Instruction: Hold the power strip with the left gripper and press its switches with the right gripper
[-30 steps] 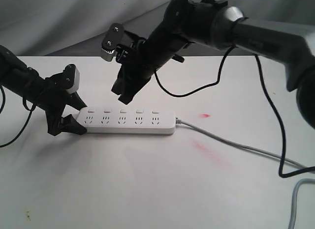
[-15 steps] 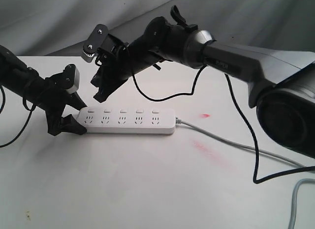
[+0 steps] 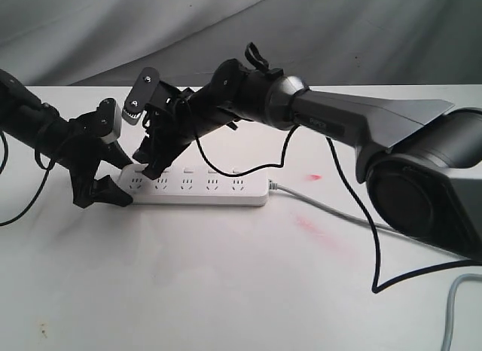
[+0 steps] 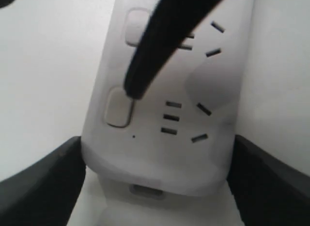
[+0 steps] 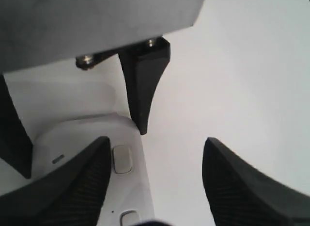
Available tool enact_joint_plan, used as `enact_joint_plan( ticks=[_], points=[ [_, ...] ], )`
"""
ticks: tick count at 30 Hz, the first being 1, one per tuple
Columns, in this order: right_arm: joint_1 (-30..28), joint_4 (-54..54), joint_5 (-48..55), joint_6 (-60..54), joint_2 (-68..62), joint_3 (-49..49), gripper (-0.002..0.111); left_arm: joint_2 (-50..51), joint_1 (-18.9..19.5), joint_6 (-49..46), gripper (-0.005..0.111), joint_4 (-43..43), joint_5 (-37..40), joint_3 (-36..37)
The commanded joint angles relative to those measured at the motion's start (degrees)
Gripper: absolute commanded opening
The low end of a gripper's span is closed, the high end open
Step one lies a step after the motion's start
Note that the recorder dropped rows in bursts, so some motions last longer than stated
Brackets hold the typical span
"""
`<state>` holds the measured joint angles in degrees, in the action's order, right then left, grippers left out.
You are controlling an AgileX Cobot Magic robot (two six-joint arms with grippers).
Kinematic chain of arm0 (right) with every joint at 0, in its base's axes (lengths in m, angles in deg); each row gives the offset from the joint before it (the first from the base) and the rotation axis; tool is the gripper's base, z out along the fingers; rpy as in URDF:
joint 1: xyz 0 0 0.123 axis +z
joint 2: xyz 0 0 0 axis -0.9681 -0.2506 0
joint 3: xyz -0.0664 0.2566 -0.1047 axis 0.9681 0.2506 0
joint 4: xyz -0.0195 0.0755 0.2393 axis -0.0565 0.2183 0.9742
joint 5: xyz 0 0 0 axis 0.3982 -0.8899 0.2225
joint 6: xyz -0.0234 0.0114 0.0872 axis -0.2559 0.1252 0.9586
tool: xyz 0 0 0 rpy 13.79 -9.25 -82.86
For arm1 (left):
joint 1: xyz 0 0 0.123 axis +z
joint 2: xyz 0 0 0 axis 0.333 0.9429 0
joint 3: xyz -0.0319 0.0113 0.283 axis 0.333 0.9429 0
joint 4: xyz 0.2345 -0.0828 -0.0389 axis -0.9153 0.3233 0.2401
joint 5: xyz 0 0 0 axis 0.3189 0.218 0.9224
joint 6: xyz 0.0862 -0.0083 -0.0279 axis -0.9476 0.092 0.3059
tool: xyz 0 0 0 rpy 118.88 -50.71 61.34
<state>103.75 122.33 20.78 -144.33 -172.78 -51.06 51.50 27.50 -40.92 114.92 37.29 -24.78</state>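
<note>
Exterior view: spread right fingers (image 3: 154, 163) cover the end switch (image 4: 118, 108) of the power strip (image 3: 218, 187); left fingers (image 3: 102, 194) pinch that end.

The power strip (image 3: 226, 188) is smooth white plastic, the table (image 3: 226, 276) matt white, the fingers (image 5: 247, 187) finely ribbed black.

cord (image 3: 339, 211) cut off rt edge | strip (image 4: 213, 80) far end cropped in wrist views

No writing can be read on anything here.
</note>
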Motion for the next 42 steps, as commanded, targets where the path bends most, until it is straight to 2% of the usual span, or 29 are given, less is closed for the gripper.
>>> enact_joint_plan(
  ticks=[1,12,42],
  points=[
    [0.68,1.49,-3.78,-0.83,-0.24,-0.32,0.053,-0.14,0.02,0.02,0.057,0.35,-0.17,-0.31],
    [1.03,3.43,-7.85,-3.36,-2.11,-0.32,0.053,-0.14,0.02,-0.11,0.057,0.35,-0.17,-0.31],
    [1.72,2.44,-8.33,-8.33,-2.94,-0.32,0.053,-0.14,0.02,-0.10,0.057,0.35,-0.17,-0.31]
  ],
)
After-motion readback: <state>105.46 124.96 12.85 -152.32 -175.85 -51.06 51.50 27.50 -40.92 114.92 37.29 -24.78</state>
